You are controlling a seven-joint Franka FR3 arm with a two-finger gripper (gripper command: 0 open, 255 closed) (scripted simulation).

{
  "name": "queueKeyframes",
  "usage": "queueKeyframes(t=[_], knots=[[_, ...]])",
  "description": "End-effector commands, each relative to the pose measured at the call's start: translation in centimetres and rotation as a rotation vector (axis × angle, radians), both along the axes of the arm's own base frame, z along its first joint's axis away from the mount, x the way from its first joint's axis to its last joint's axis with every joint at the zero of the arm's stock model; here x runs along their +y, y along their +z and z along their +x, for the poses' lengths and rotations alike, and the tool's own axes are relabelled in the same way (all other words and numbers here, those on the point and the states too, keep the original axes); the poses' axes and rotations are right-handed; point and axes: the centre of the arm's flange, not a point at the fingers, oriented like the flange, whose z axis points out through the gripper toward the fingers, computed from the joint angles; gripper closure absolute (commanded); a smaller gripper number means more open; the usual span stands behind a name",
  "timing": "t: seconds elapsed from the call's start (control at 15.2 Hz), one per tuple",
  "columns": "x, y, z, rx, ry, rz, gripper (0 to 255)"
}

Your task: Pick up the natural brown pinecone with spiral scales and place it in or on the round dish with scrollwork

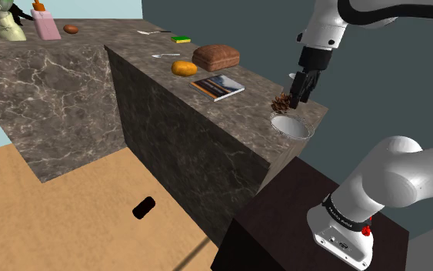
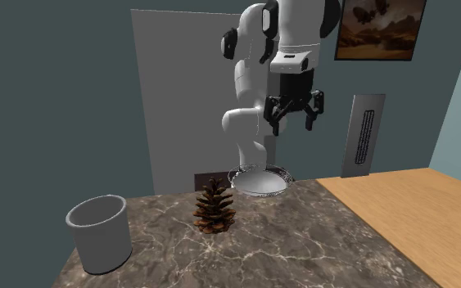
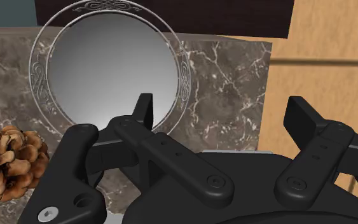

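The brown pinecone (image 1: 281, 102) stands upright on the dark marble counter, just beside the round dish (image 1: 291, 125) with the scrollwork rim. My black gripper (image 1: 303, 88) hangs open and empty above them, a little off to the shoulder view's right of the pinecone. From the second exterior view the pinecone (image 2: 214, 206) stands in front of the dish (image 2: 259, 182), with the gripper (image 2: 292, 114) well above the dish. The wrist view has the dish (image 3: 107, 70) ahead of the spread fingers (image 3: 145, 111) and the pinecone (image 3: 9, 162) off to one side, clear of the gripper (image 3: 225, 114).
A pale cup (image 2: 99, 231) stands on the counter near the pinecone. Further along the counter lie a book (image 1: 218, 87), an orange fruit (image 1: 184, 68), a bread loaf (image 1: 215, 57) and a green sponge (image 1: 181, 38). The dish lies close to the counter's edge by the stand (image 1: 299, 223).
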Motion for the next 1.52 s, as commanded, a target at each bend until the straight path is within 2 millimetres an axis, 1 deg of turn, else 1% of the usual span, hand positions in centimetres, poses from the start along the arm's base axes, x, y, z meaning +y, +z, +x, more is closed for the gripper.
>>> queueKeyframes(t=[0.0,0.66,1.32,1.45], knots=[[0.0,0.0,0.0,0.0,0.0,0.0,0],[-11.5,-1.9,6.5,-0.004,-0.08,0.006,0],[-23.3,-3.8,12.1,-0.007,-0.16,0.012,0],[-23.2,-4.8,12.0,-0.007,-0.16,0.012,0]])
